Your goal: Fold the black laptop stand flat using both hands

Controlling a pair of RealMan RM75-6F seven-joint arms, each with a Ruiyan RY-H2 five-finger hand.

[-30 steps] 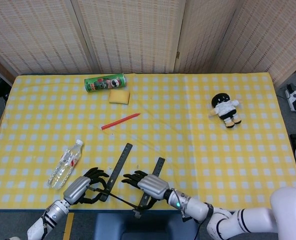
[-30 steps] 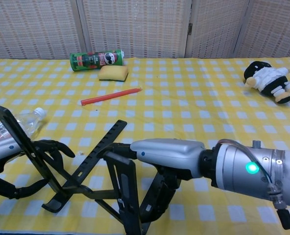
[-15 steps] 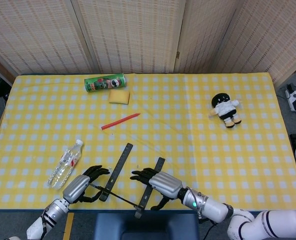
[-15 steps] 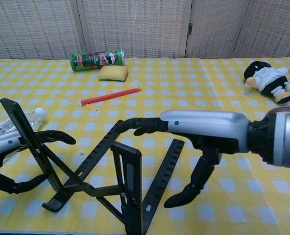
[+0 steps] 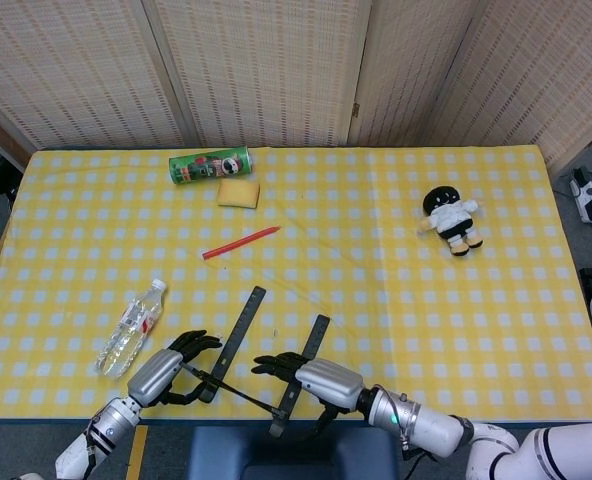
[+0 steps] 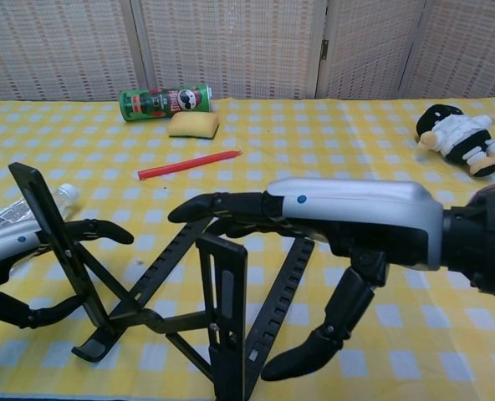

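The black laptop stand point(image 5: 238, 340) sits unfolded at the near edge of the yellow checked table, its two notched rails point(image 6: 168, 261) lying flat. Two supports stand up from it, a left one point(image 6: 47, 230) and a right one point(image 6: 224, 301). My left hand point(image 6: 17, 271) cups the left support, which passes between the spread fingers and the thumb without being clamped. My right hand point(image 6: 348, 225) hovers over the right rail with its fingers stretched out above the stand and its thumb hanging below, holding nothing. The head view shows the left hand point(image 5: 166, 368) and the right hand point(image 5: 316, 378) flanking the stand.
A plastic water bottle point(image 5: 132, 327) lies just left of the stand. Farther back are a red pen point(image 5: 240, 242), a yellow sponge point(image 5: 238, 192) and a green chip can point(image 5: 209, 165). A plush toy point(image 5: 453, 218) lies at the back right. The table edge point(image 5: 476, 416) runs right beneath the stand.
My right hand has let go of the right support and lifted above the stand. My left hand's fingers have loosened from around the left support.
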